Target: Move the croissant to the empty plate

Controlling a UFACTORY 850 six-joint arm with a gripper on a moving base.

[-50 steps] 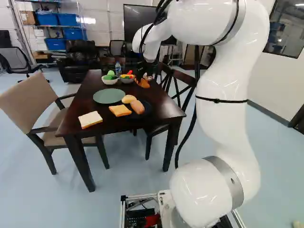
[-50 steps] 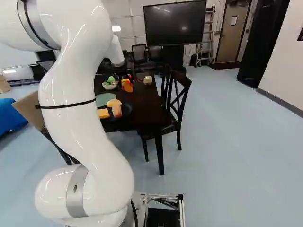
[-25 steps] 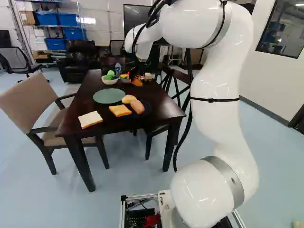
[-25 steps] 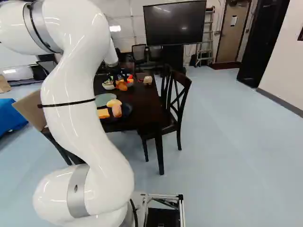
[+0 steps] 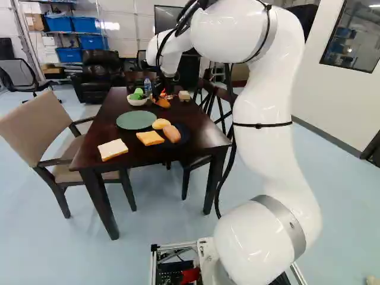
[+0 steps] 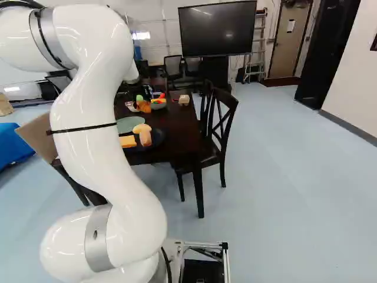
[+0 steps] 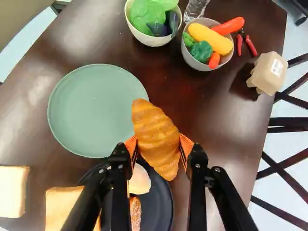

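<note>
the claw (image 5: 160, 98) is pinching the croissant (image 7: 155, 139) between its orange pads (image 7: 186, 143), up above the worktop (image 5: 202, 132). in the wrist view the croissant overlaps the rim of the bare green plate (image 7: 91, 110). the dark plate (image 7: 161, 207) sits near the worktop's near edge, with a white bread slice (image 5: 112, 149) by the near left corner.

Croissant (image 7: 155, 137): golden-brown, ridged and tapered, gripped across its middle between the gripper's (image 5: 158, 94) two pads (image 7: 186, 143), raised above the dark table (image 7: 192, 94), its length slanting between them. Plate (image 7: 94, 110): round, matt green, shallow-rimmed, bare, lying flat and face up on the table.
</note>
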